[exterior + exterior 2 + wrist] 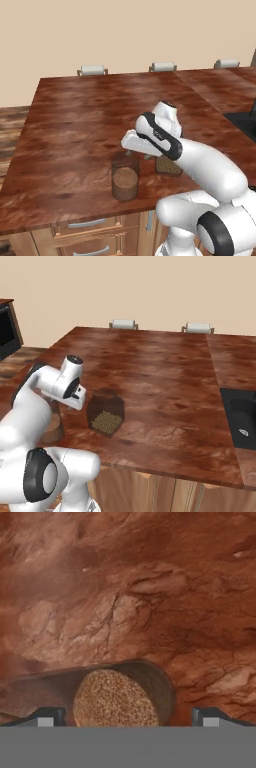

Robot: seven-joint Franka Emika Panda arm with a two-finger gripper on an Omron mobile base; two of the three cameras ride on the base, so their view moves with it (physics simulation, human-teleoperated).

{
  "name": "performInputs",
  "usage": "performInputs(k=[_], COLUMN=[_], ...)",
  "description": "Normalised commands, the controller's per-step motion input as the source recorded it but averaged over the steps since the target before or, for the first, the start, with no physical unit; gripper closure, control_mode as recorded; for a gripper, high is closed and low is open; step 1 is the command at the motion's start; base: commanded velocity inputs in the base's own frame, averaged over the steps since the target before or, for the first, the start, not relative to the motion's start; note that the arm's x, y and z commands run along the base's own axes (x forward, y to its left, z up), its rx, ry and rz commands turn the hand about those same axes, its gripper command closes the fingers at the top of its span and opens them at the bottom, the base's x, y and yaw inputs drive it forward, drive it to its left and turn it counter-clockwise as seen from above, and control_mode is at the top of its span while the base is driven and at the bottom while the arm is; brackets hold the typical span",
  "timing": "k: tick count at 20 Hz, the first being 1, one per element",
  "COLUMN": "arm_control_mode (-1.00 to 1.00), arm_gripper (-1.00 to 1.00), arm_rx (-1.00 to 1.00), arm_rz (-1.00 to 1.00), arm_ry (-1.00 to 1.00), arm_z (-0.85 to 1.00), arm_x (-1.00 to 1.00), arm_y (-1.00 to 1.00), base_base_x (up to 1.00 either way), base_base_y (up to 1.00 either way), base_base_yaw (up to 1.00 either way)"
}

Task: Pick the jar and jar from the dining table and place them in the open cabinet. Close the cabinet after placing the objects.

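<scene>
1. While the end effector [128,716] hangs spread wide and empty above the slim powder jar [125,183], the step in hand reads as the approach for the first pick.
2. Powder jar stands upright near the front edge of the bench [85,115]. The round-shouldered pellet jar [105,413] sits just beside it, partly behind the wrist in the left base view.
3. Hand view: the jar's powder surface lies between the two fingertips [49,716], nearer the left one. Judgement: shift sideways to centre it before descending.
4. Descend straight and close on the glass wall below the rim; the glass looks smooth, so a high pinch may slip.
5. Risk: the neighbouring jar is close, and a finger could nudge it on the way down. Keep the fingers' closing line clear of it.
</scene>
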Motion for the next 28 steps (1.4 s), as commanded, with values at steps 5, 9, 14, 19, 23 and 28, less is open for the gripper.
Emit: performInputs(k=[5, 9, 14, 19, 23, 28], arm_control_mode=[-1.00, -1.00, -1.00, -1.00, -1.00, -1.00], arm_gripper=[-1.00, -1.00, -1.00, 1.00, 1.00, 1.00], arm_rx=[0.04, 0.02, 0.05, 0.12, 0.07, 0.00], arm_rz=[0.00, 0.00, 0.00, 0.00, 0.00, -0.02], arm_ry=[0.00, 0.02, 0.01, 0.03, 0.00, -0.01], arm_z=[-0.06, -0.09, -0.38, -0.49, -0.31, -0.05], arm_x=[0.07, 0.29, 0.28, 0.00, 0.00, 0.00], arm_y=[0.09, 0.25, 0.20, 0.09, 0.13, 0.22], base_base_x=[0.00, 0.00, 0.00, 0.00, 0.00, 0.00], base_base_y=[0.00, 0.00, 0.00, 0.00, 0.00, 0.00], base_base_yaw=[0.00, 0.00, 0.00, 0.00, 0.00, 0.00])
